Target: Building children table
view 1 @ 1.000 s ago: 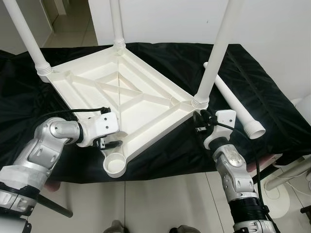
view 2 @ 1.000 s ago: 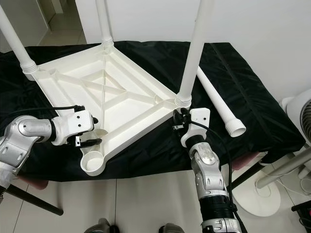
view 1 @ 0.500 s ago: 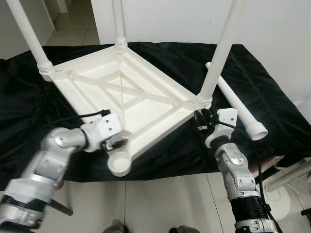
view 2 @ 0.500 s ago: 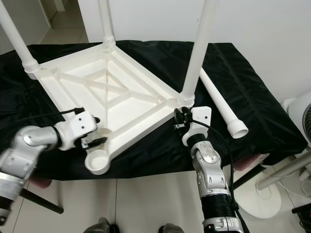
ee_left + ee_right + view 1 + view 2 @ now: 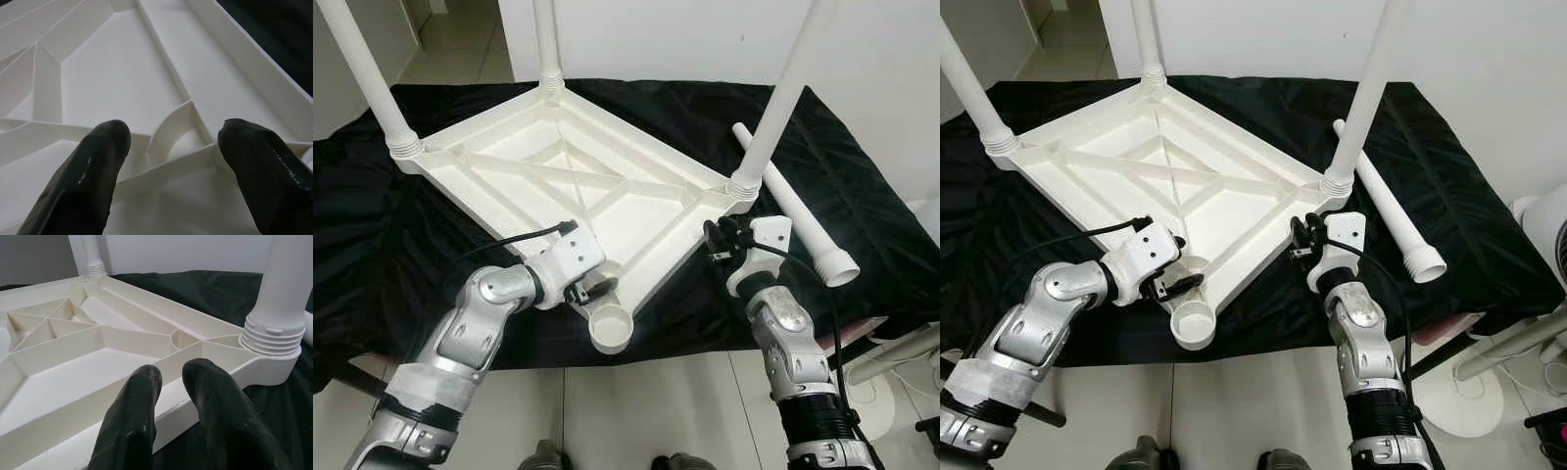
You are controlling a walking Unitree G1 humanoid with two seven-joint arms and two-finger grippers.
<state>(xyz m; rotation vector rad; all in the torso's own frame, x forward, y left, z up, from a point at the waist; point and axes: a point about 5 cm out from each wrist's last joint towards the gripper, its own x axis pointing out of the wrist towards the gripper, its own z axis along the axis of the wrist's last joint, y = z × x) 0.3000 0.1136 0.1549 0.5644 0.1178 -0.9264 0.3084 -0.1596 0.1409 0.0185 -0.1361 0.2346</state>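
A white plastic children's table top lies upside down on a black cloth. Three white legs stand screwed into its corners. The near corner's socket is empty. A loose leg lies on the cloth to the right. My left gripper is open beside the empty socket, and its fingers straddle the ribs there. My right gripper is slightly open at the table top's rim, just beside the base of the right-hand leg.
The cloth-covered surface ends just in front of the socket, with tiled floor below. A white fan and its stand are at the right. A white wall runs behind. A doorway opens at the far left.
The table top has slid and turned to the right, its empty socket corner now nearer the middle. My left arm moved right with it. My right gripper stayed at the right corner.
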